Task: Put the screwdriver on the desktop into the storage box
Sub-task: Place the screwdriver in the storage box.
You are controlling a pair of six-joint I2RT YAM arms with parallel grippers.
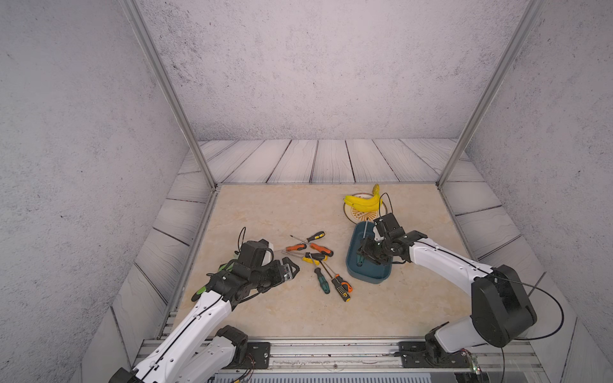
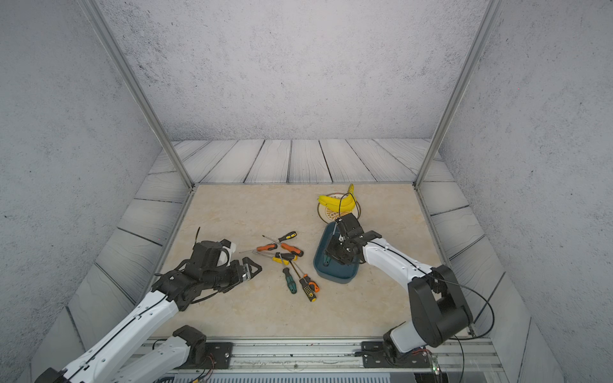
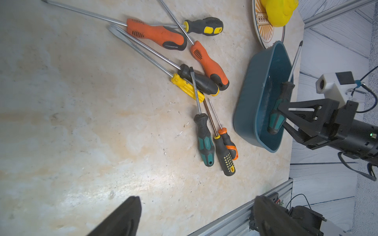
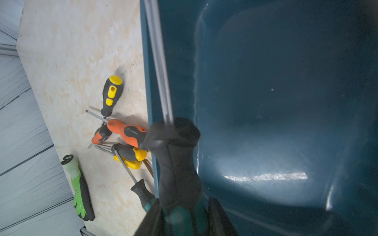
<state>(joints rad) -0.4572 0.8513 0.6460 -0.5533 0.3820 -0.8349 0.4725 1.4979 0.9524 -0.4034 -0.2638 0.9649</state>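
Right end effector [image 3: 283,111], clamped on the screwdriver [image 3: 287,90] by its handle low inside the box [image 3: 245,98] beneath it, could on release leave the shaft, slanting up beyond the far wall, propped on that rim with the handle settling into the box.

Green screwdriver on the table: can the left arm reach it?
Probably yes. The open left gripper sits close to the green screwdriver, with only bare desktop between them.
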